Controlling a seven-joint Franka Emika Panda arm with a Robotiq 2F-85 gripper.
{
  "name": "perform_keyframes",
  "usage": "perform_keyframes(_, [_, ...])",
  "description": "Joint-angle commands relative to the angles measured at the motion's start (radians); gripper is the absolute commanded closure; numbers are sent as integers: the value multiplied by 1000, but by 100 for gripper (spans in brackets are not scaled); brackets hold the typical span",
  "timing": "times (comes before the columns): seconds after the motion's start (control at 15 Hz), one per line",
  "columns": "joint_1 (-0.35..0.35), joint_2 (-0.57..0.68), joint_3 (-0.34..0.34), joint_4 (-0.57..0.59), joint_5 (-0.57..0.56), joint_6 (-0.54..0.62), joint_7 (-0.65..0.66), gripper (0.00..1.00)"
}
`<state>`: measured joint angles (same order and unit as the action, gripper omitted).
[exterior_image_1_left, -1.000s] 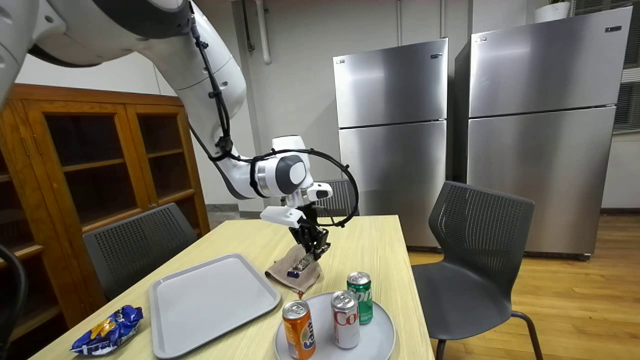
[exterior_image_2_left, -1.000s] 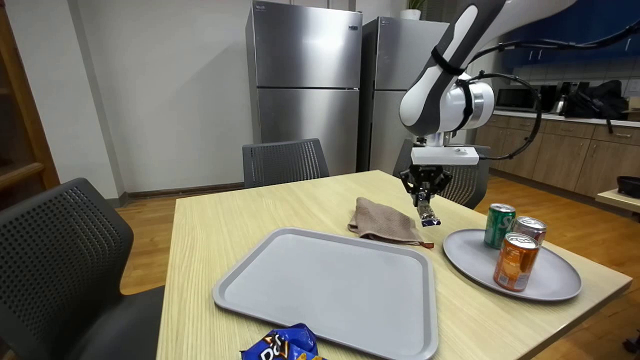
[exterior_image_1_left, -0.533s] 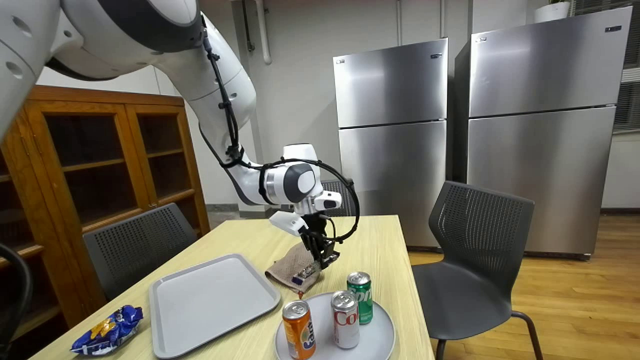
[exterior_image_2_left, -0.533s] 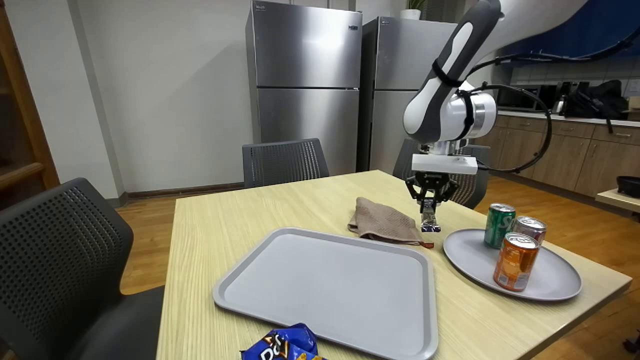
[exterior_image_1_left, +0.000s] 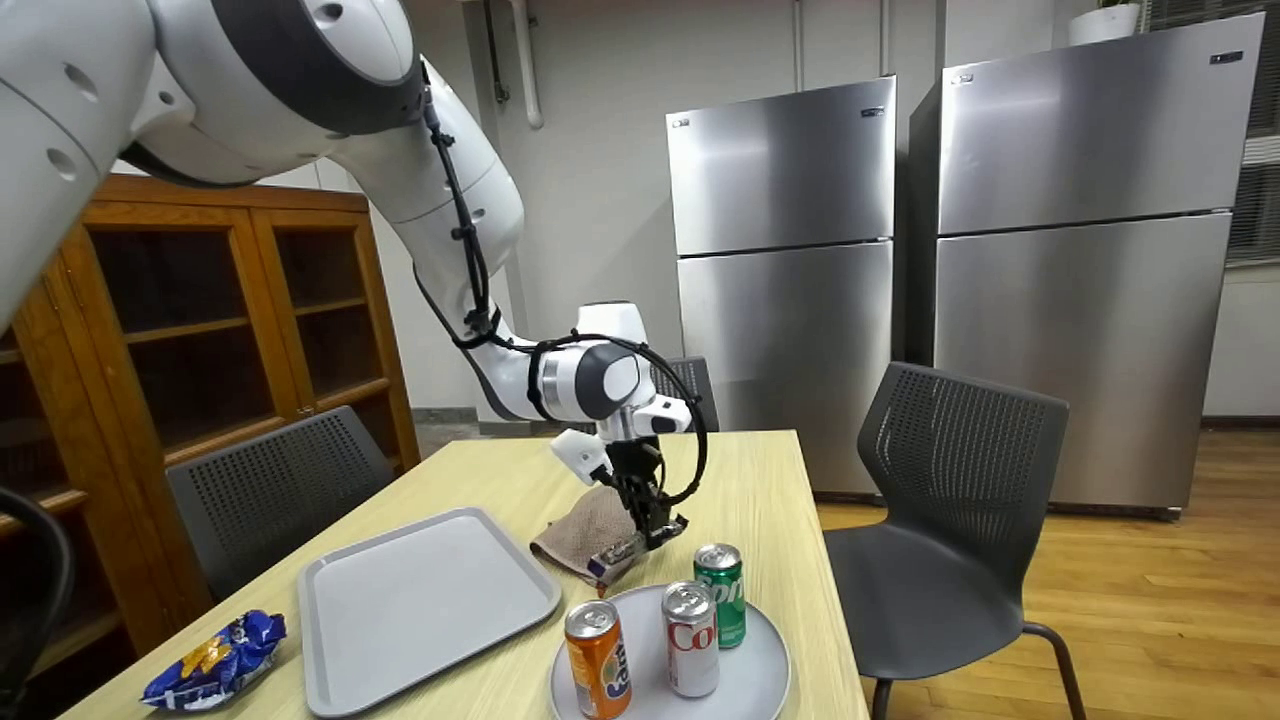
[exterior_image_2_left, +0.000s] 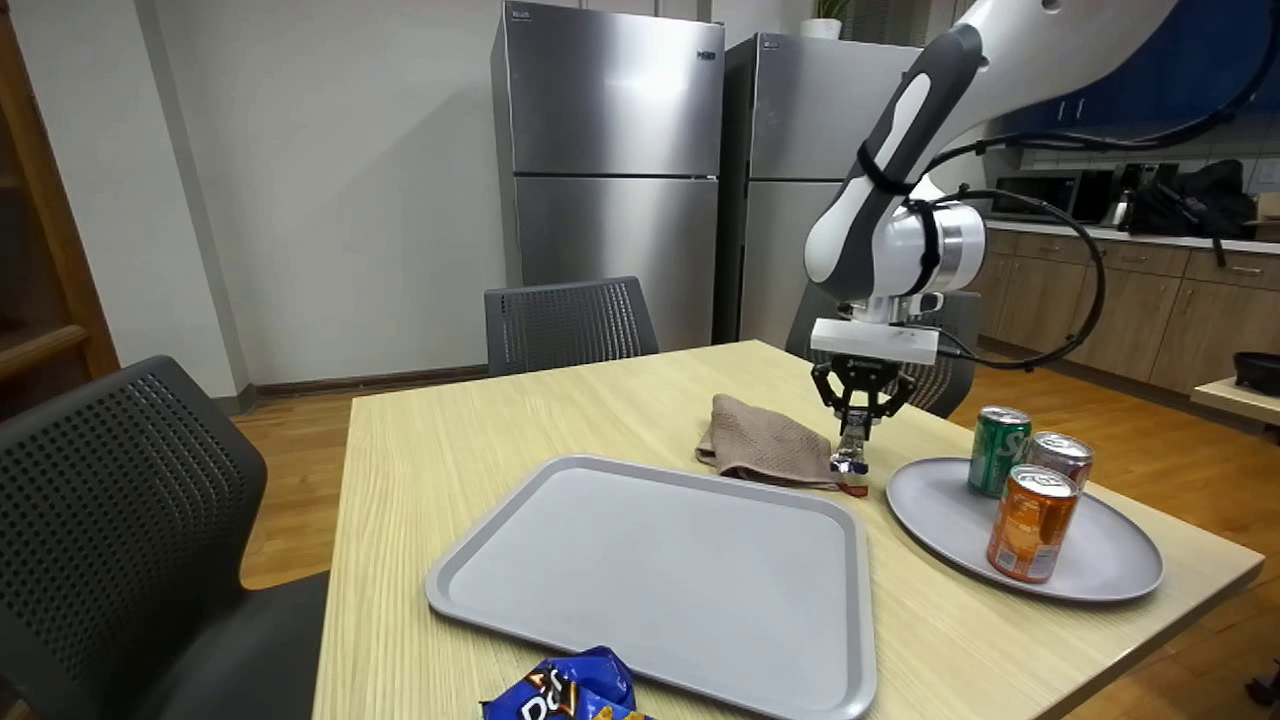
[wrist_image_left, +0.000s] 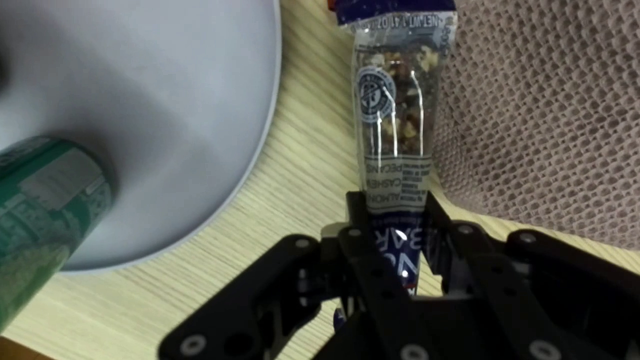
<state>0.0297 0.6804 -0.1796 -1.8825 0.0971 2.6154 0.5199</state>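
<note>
My gripper (wrist_image_left: 395, 201) is shut on a wrapped nut bar (wrist_image_left: 397, 115), its fingers pressing the two long edges near the dark blue label. The clear wrapper shows nuts, and a blue end points away from the gripper. In both exterior views the bar (exterior_image_2_left: 850, 458) slants down from the fingertips, low beside the brown cloth (exterior_image_2_left: 768, 445) and the round grey plate (exterior_image_2_left: 930, 520). Whether its lower end touches the cloth or the table I cannot tell. The gripper's body and fingers hide the bar's near end in the wrist view.
On the plate stand a green can (exterior_image_2_left: 998, 450), a silver can (exterior_image_1_left: 690, 640) and an orange can (exterior_image_2_left: 1035, 525). A grey rectangular tray (exterior_image_2_left: 660, 580) lies beside the cloth. A blue chip bag (exterior_image_1_left: 215, 660) rests past the tray. Chairs (exterior_image_1_left: 950, 500) surround the table.
Over the last second my gripper has come down with the bar, shifting toward the plate. The bar's end now hangs lower, by the cloth's red-tagged corner. The grip has stayed the same.
</note>
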Motion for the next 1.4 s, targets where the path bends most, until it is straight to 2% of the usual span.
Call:
perform_keyframes(0.0, [20, 34, -16, 48, 27, -23, 64, 93])
perform_keyframes(0.2, [23, 48, -17, 60, 28, -29, 93, 93])
perform_keyframes(0.27, [21, 46, -12, 62, 30, -38, 93, 46])
perform_keyframes(0.33, [21, 38, -4, 58, 31, -40, 88, 45])
perform_keyframes(0.4, [32, 29, -8, 50, 20, -33, 85, 40])
perform_keyframes(0.73, [61, -9, -10, 31, 8, -10, 76, 2])
perform_keyframes(1.07, [45, -80, 16, -14, 2, -25, -10, 0])
perform_keyframes(1.33, [21, -161, 32, -76, -20, -56, -170, 0])
